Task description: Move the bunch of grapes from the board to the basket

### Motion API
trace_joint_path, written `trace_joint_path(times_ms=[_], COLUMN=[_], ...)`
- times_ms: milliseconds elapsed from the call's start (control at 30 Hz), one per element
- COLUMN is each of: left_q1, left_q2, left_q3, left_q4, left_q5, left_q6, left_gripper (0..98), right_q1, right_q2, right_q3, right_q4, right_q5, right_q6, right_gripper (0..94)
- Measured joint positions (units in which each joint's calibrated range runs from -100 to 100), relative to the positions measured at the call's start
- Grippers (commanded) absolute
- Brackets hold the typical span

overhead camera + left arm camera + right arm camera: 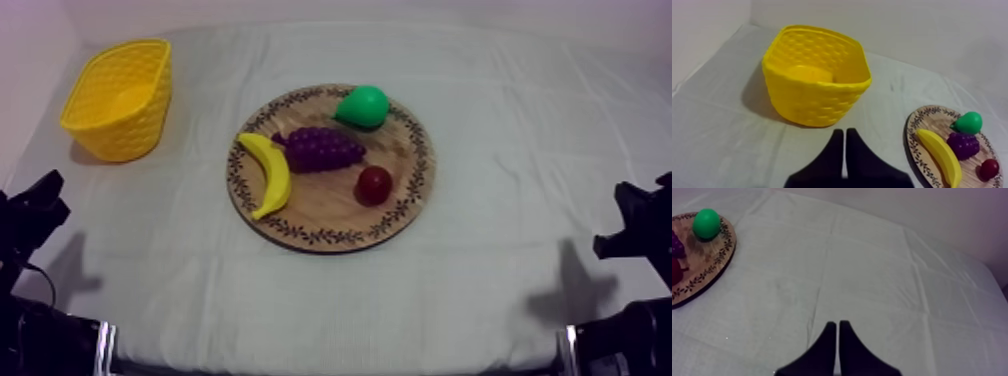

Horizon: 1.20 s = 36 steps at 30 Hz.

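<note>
- While at rest, left jaws and right jaws are closed on nothing.
- On wooden board [320,205] lies bunch of grapes [322,150]; yellow basket [125,130] stands well apart.

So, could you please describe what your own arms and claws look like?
Both are black, with a pale silvery band on each arm. The black two-fingered left claw and the matching right claw have smooth fingers, broad at the base and tapering to slim tips. From above, the left arm and right arm are blocky, angular black shapes.
</note>
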Motion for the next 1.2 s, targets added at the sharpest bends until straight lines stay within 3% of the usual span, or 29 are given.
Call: trace_joint_path(times_ms=[433, 867, 1067, 1200], left_q1=[0.96, 9.54, 11.69, 12.51], left_q2=[0.00, 0.00, 0.07, 0.85], left_q3=[0.00, 0.00, -0.21, -0.59], left_q4=[0.00, 0.00, 0.00, 0.00], left_q5=[0.00, 0.00, 1.68, 2.72], left_q6=[-0.26, 0.33, 3.09, 2.99], left_gripper=[0.1, 0.1, 0.0, 0.0], right_q1=[0.00, 0.00, 0.00, 0.00], right_q2=[0.00, 0.00, 0.00, 0.00], right_q3=[0.00, 0.00, 0.00, 0.00], right_q4=[0.00, 0.00, 0.00, 0.00], right_q5=[0.00, 0.00, 0.00, 0.00], right_q6=[-0.01, -0.01, -0.01, -0.01], right_gripper=[0.3, 0.3, 0.3, 0.3])
